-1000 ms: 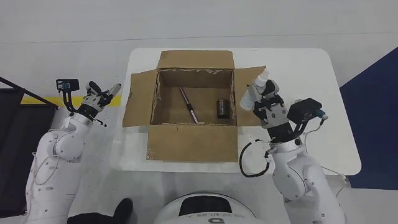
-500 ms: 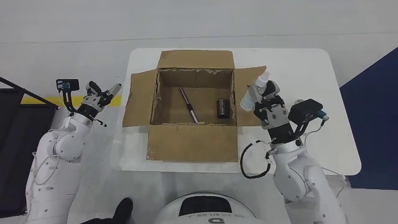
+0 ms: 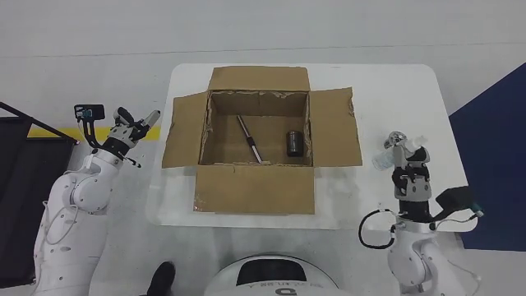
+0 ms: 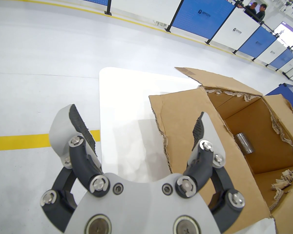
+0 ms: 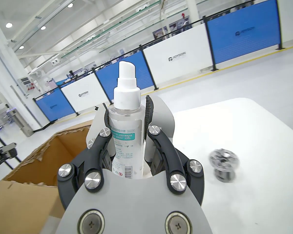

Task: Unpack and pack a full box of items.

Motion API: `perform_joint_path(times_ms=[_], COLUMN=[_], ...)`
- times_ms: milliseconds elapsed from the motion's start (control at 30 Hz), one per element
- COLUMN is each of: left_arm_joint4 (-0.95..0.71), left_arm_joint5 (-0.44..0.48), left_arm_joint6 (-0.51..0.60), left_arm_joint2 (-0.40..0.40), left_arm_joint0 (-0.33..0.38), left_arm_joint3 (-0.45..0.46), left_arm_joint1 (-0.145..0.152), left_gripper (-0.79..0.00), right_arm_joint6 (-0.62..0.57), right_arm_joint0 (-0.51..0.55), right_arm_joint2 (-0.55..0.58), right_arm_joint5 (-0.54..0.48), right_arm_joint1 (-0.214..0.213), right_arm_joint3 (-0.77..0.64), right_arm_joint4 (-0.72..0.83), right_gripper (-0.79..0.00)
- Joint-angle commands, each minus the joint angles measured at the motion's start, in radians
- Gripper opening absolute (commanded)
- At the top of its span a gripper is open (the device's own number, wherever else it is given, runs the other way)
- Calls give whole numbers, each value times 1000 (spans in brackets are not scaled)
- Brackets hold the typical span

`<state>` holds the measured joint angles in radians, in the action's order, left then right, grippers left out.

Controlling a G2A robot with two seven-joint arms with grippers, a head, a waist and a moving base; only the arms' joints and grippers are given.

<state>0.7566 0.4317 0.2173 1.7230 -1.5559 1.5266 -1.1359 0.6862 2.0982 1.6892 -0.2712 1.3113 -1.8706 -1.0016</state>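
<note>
An open cardboard box (image 3: 255, 187) sits mid-table with its flaps spread. Inside lie a thin metal rod (image 3: 249, 138) and a dark metal cylinder (image 3: 294, 143), the cylinder (image 4: 244, 142) also visible past the left flap of the box (image 4: 185, 122). My right gripper (image 3: 400, 163) is over the table to the right of the box, shut on a clear spray bottle (image 3: 384, 160). The bottle (image 5: 125, 127) stands upright between the gripper's (image 5: 127, 109) fingers, white nozzle up. My left gripper (image 3: 141, 125) hangs off the table's left side, open and holding nothing (image 4: 136, 118).
A small flanged metal part (image 5: 223, 163) lies on the white table (image 3: 394, 90) near the right gripper, seen as the part (image 3: 398, 140) just beyond it. The box's right flap (image 3: 333, 127) lies flat. A dark frame (image 3: 20, 156) stands at the far left.
The right arm has carried the spray bottle from over the box's right flap out to the right and toward the table's front. The left arm has not moved.
</note>
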Motion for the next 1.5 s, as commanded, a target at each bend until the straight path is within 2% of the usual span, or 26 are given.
perform_joint_path(times_ms=[0,100,200,1467], left_arm_joint4=[0,0,0,0], left_arm_joint5=[0,0,0,0], left_arm_joint6=[0,0,0,0], left_arm_joint2=[0,0,0,0], left_arm_joint0=[0,0,0,0], left_arm_joint3=[0,0,0,0], left_arm_joint1=[0,0,0,0], left_gripper=[0,0,0,0], right_arm_joint6=[77,134,103,103], right_arm_joint0=[-10,-49,-116,-116], right_arm_joint2=[26,51,58,58], right_arm_joint5=[-26,-57,-48,-48], right_arm_joint1=[0,-1,-1,-1], right_arm_joint3=[76,163,226,226], right_arm_joint4=[15,27,41,41], right_gripper=[-785,-785,-785,-785])
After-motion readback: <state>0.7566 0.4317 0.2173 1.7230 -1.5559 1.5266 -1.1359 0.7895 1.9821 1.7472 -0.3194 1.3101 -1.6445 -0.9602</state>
